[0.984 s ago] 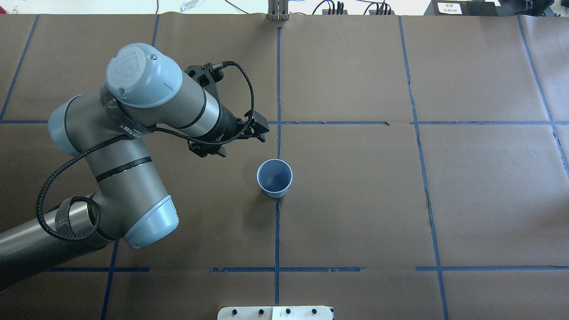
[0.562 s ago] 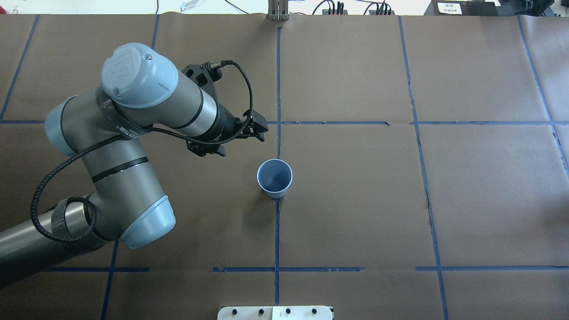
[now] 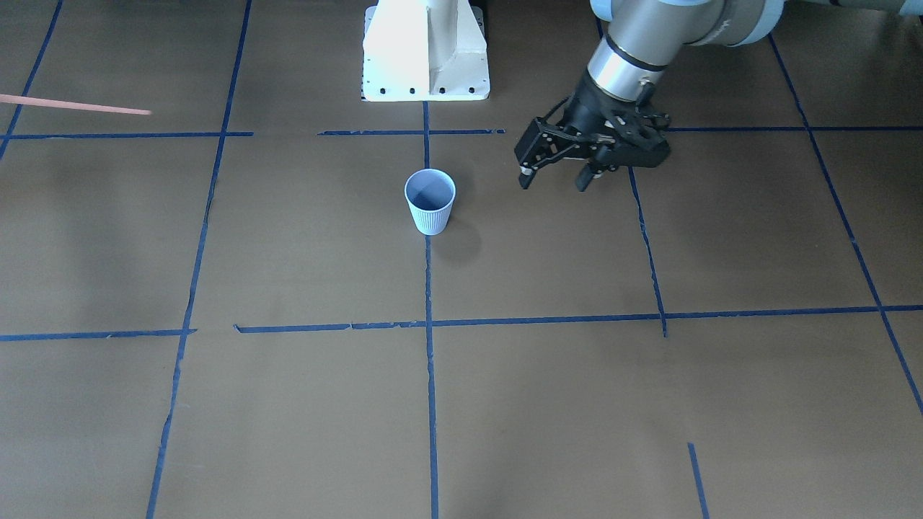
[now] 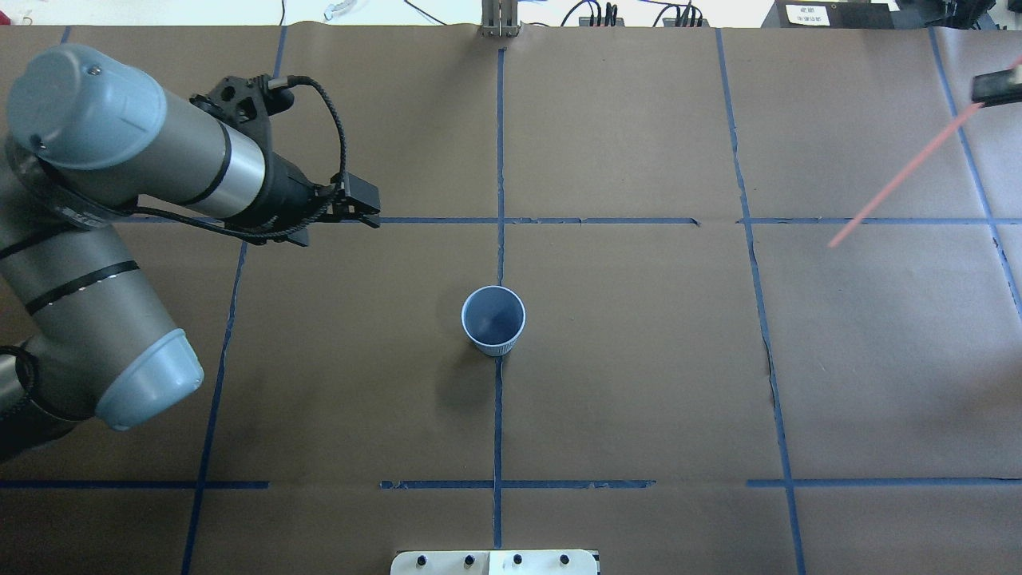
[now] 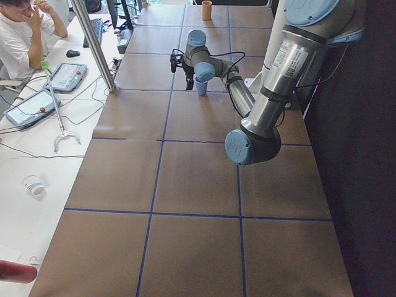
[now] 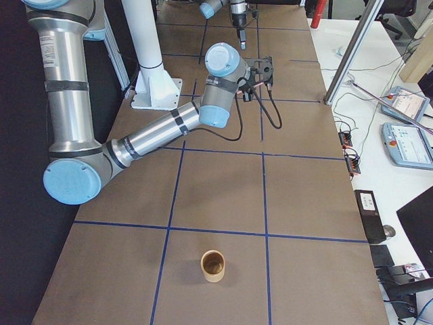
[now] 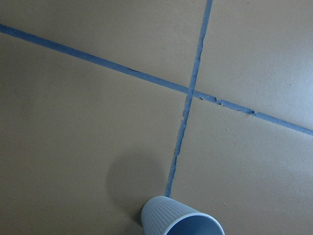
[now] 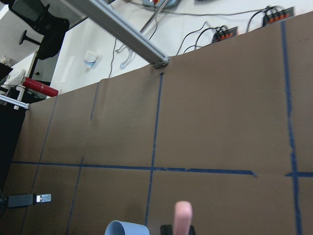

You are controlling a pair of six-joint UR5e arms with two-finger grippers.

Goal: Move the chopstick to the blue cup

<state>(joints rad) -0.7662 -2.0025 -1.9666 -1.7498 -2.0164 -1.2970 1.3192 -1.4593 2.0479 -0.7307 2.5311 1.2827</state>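
Note:
The blue cup (image 4: pixel 493 319) stands upright and empty at the table's middle, on a tape line; it also shows in the front view (image 3: pixel 430 200) and at the bottom of both wrist views (image 7: pixel 181 221) (image 8: pixel 126 228). The pinkish chopstick (image 4: pixel 902 177) hangs tilted in the air at the far right, well clear of the cup, and also shows in the front view (image 3: pixel 79 106). My right gripper (image 4: pixel 996 86) is shut on its upper end at the view's right edge. My left gripper (image 3: pixel 554 180) is open and empty, left of and beyond the cup (image 4: pixel 363 209).
A tan cup (image 6: pixel 213 265) stands near the table's end on my right side. Blue tape lines cross the brown paper. The white base plate (image 3: pixel 425 54) sits at my table edge. An operator (image 5: pixel 21 31) sits at a side bench with tablets.
My left arm has pulled back to the left, away from the cup, its gripper still open. The chopstick and the right gripper holding it have come into view at the right edge.

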